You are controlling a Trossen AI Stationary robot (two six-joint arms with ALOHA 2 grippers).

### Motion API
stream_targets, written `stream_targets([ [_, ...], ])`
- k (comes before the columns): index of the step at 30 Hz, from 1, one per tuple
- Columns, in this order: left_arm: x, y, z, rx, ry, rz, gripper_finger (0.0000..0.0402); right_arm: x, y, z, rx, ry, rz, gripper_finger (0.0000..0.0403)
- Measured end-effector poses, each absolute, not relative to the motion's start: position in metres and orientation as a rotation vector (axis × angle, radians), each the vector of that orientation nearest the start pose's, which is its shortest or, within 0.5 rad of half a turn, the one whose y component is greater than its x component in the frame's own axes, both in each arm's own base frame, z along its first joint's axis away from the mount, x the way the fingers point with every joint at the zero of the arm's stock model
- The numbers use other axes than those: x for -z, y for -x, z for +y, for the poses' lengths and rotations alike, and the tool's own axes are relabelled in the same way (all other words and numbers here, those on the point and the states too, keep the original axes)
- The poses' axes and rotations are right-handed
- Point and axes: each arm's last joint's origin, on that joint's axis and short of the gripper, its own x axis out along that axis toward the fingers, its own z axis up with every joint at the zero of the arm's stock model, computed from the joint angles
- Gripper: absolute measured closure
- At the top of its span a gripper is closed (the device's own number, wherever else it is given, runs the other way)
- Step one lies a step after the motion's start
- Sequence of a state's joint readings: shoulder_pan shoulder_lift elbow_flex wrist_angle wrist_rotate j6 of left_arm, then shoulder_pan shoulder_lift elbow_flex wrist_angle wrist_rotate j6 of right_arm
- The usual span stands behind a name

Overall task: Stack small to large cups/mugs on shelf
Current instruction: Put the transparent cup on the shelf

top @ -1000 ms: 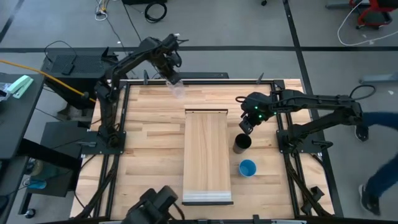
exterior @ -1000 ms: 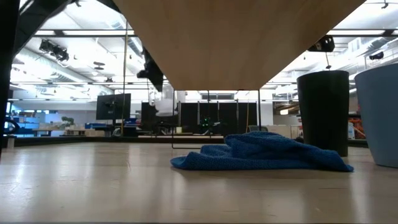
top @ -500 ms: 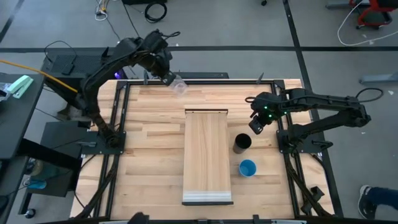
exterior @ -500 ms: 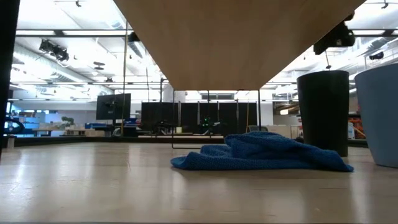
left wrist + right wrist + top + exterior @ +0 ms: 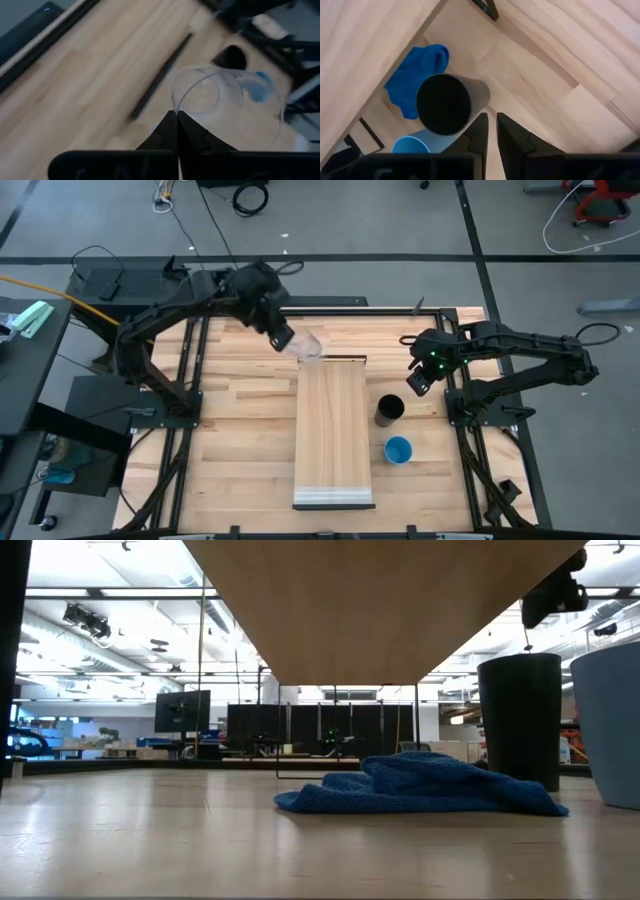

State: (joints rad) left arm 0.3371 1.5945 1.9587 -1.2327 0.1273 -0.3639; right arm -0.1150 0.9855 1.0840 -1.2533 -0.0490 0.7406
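Overhead, left gripper clamped on the rim of the clear cup, held empty and tilted above the shelf's far end. Black cup and blue cup upright, empty, on the table right of the shelf. Right gripper hovering just beyond the black cup, fingers narrowly parted, holding nothing. Blue cloth largely hidden beneath the shelf.

You're working in a robotics lab: the butcher-block bench sits in a black metal frame on a grey floor strewn with cables. Beyond it you see an open hall with ceiling strip lights and dark monitors.
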Motion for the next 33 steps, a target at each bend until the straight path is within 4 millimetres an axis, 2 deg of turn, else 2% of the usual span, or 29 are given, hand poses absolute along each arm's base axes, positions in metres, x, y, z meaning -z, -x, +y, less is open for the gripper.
stream_targets([
  [5, -0.436, -0.299, 0.076, -0.340, 0.574, 0.752, 0.0401, -0.317, -0.147, -0.016, 0.498, -0.747, 1.117, 0.0359],
  [10, -0.431, -0.309, 0.064, -0.370, 0.625, 0.765, 0.0401, -0.317, -0.146, -0.016, 0.498, -0.730, 1.123, 0.0359],
  [17, -0.412, -0.327, 0.052, -0.406, 0.689, 0.845, 0.0401, -0.316, -0.141, -0.016, 0.521, -0.678, 1.169, 0.0359],
  [25, -0.387, -0.349, 0.052, -0.435, 0.707, 0.923, 0.0401, -0.318, -0.135, -0.016, 0.544, -0.648, 1.161, 0.0359],
  [33, -0.375, -0.355, 0.054, -0.475, 0.691, 0.975, 0.0401, -0.318, -0.134, -0.017, 0.568, -0.629, 1.150, 0.0359],
])
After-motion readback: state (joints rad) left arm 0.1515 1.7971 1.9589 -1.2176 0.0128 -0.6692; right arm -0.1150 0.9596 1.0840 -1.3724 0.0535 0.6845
